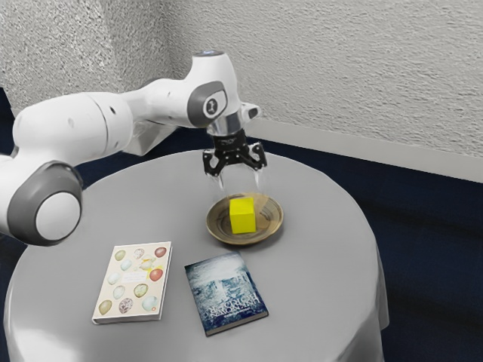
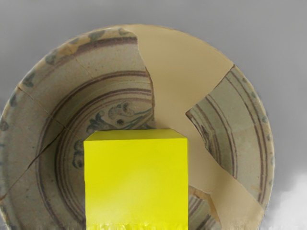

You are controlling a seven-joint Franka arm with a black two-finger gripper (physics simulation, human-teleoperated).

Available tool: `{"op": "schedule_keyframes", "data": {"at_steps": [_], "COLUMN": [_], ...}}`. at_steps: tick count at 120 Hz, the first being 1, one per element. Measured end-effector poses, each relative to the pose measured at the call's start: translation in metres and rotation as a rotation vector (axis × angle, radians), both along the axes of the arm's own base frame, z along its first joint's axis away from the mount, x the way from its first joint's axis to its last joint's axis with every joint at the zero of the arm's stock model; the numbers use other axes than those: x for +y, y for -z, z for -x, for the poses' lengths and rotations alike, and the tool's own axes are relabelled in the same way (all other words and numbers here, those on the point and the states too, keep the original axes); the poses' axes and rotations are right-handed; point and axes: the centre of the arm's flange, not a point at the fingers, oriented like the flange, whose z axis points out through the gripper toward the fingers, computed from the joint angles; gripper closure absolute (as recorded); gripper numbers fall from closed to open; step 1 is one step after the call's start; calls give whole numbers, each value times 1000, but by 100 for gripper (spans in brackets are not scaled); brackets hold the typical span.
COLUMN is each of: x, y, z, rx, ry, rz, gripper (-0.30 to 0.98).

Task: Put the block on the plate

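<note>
Clearly, Yellow Block (image 1: 242,216) on Plate (image 1: 218,220)

The block rests inside the plate. Above it is the black gripper (image 1: 240,188); its two fingers stand wide apart and have hold of nothing. A pale book (image 1: 133,282) and a blue book (image 1: 226,292) lie on the grey table (image 1: 321,249).

One block (image 1: 242,217), one plate (image 1: 270,218), two books (image 1: 226,292), one table (image 1: 324,256), one arm (image 1: 68,128), one tool (image 1: 240,185)
</note>
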Motion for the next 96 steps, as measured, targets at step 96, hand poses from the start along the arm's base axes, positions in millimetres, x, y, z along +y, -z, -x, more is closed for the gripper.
{"op": "schedule_keyframes", "data": {"at_steps": [96], "x": [87], "y": [-192], "z": [183], "rx": [85], "ry": [192], "rz": [-53], "gripper": [0]}}
